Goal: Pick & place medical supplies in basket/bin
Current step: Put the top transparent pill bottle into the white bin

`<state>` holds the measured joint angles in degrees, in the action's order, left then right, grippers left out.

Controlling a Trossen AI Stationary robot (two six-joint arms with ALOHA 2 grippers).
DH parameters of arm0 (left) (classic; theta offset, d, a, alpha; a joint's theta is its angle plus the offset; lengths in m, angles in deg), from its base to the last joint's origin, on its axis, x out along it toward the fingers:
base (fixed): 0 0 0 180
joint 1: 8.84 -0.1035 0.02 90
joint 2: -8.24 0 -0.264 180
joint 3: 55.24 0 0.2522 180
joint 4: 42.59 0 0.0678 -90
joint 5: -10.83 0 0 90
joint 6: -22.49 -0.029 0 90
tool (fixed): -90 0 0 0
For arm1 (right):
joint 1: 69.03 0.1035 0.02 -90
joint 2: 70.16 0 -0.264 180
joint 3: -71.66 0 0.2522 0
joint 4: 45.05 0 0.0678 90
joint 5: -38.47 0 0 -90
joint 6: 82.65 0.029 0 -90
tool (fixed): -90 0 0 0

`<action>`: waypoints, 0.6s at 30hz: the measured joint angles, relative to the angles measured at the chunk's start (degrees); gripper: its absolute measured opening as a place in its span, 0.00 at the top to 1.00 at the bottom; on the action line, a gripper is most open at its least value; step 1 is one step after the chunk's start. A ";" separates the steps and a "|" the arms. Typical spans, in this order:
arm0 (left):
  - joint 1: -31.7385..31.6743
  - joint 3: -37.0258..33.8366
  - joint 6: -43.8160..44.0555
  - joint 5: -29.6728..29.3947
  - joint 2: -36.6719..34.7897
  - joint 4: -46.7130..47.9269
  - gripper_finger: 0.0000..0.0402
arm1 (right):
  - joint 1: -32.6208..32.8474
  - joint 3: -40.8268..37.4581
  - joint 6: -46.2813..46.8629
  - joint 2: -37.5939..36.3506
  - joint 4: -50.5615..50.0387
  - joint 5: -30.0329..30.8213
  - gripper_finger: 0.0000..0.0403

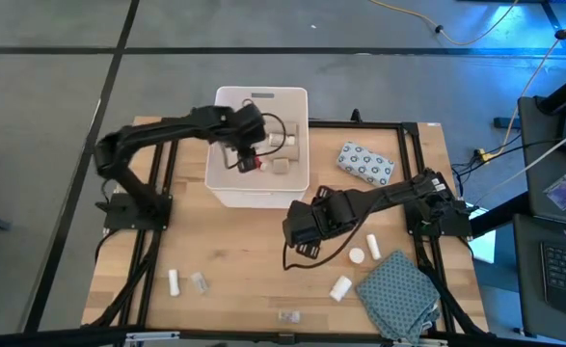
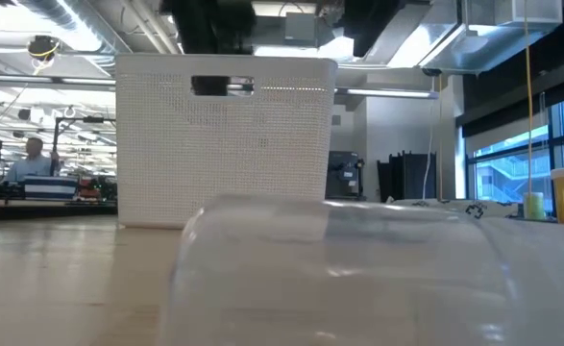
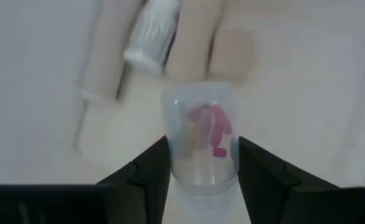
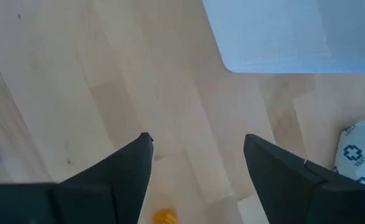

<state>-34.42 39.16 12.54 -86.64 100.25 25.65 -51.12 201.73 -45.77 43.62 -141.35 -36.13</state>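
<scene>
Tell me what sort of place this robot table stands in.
Probably an open robotics lab or workshop. The low view, past the white tub, shows exposed ceiling ducts, a person at a desk and big windows. The high view shows cables on the floor.

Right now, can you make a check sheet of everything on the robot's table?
Surface: wooden table, with a black frame around it.
Job's things: white bin at the back; beige boxes and a white tube inside. Still on the table: blue-dotted soft pack, white bottles, white tubes, clear vials.
Clutter: grey-teal cloth at the front right.
Grippers: left gripper is over the bin, fingers shut on a clear vial with pink inside. Right gripper is over bare table near the bin, fingers open, empty.
Cables: black cable by the right arm; yellow and blue ones on the floor.
Surroundings: grey floor, a desk with a keyboard, a person far off.
</scene>
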 joint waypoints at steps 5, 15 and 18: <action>-3.44 0.00 -2.10 2.65 7.99 0.10 0.60 | 0.15 0.00 1.97 0.00 -0.04 -0.02 0.37; -5.85 -0.02 -4.58 4.61 17.02 -0.36 0.59 | 0.39 0.00 7.68 0.00 -0.34 -0.57 0.37; -6.17 -0.02 -5.80 3.94 18.34 -0.37 0.59 | 0.58 0.00 8.09 0.00 -0.89 -0.57 0.37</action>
<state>-40.59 39.14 6.74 -82.70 118.59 25.28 -50.54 201.73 -37.67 43.62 -142.24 -36.70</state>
